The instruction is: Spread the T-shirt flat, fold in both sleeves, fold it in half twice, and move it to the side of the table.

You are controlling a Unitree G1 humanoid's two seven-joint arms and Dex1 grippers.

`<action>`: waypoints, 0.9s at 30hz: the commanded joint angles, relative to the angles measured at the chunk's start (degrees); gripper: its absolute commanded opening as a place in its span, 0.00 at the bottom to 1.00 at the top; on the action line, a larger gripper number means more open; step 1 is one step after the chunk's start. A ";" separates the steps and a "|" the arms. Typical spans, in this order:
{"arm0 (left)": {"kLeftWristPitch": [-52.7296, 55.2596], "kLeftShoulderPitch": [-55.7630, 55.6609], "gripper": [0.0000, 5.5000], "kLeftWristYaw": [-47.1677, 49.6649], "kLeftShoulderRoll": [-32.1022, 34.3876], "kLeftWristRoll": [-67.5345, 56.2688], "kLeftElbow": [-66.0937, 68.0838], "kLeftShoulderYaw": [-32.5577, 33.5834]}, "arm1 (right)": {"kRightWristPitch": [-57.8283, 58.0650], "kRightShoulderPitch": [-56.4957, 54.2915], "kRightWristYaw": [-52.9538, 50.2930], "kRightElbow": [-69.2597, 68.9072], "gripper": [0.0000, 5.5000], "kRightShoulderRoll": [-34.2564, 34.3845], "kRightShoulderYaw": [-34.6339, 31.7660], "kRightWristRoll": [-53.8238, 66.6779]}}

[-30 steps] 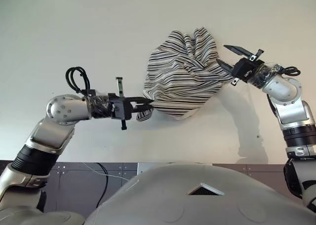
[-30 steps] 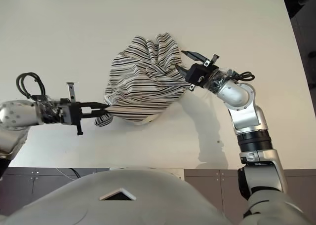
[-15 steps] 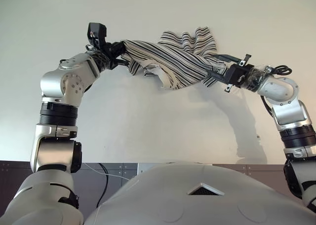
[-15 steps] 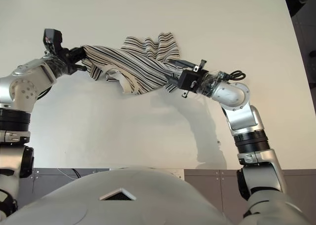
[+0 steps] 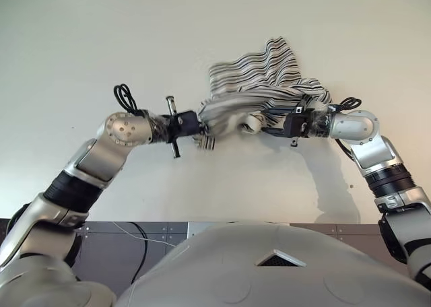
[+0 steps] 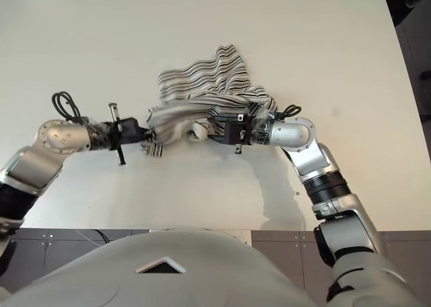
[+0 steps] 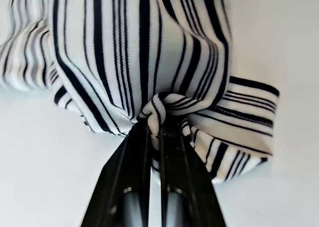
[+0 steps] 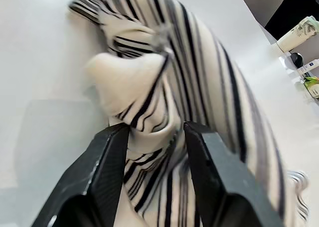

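A: Fingers first, in the left wrist view: pressed almost together on a thin ridge of the shirt, with the left gripper low over the table. Enough of a bite?

B: Barely. Looks like a hem or cuff rolled into a small knot at the tips. Better to hold firm and pull slowly, to avoid slipping off.

A: On to the right wrist view: right gripper set much wider, clamped round a thick wad of stripes.

B: Probably too many layers in there. Hard to flatten anything from a wad. Worth letting go and hunting for a single edge instead.

A: Then the head views: bunched in a heap near the middle of the table. Far part lying on the surface, near part drawn into a rope between the two grippers. Not much gap from one gripper to the other.

B: So, the spreading step, and hardly begun by the look of it. Draw the arms apart sideways, low over the surface, then lay down and smooth outward. Cannot tell sleeve from hem in that bundle, so go gently and check before tugging hard.

A: And the count?

B: One shirt, one table, two grippers. Two fingers on each, four in all.
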 commanded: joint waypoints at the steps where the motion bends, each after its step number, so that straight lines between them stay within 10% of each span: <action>1: 12.83 5.23 0.02 -5.90 -0.04 -10.08 -8.56 1.13 | -0.29 1.34 -2.22 -0.26 0.37 -2.57 -2.66 -1.32; 6: 27.88 0.95 0.02 1.84 -12.19 -25.05 -10.63 11.97 | 4.79 4.31 -8.80 -1.98 0.37 -3.63 -7.33 -2.89; 14: 45.16 -14.32 0.02 19.29 -27.27 -52.99 -8.76 33.62 | 44.01 27.34 -7.07 -30.66 0.37 -1.03 -11.18 22.94; 27: 51.82 -16.32 0.02 29.60 -30.19 -63.17 -8.14 35.63 | 76.27 22.30 -34.07 -39.71 0.37 21.73 -10.41 30.75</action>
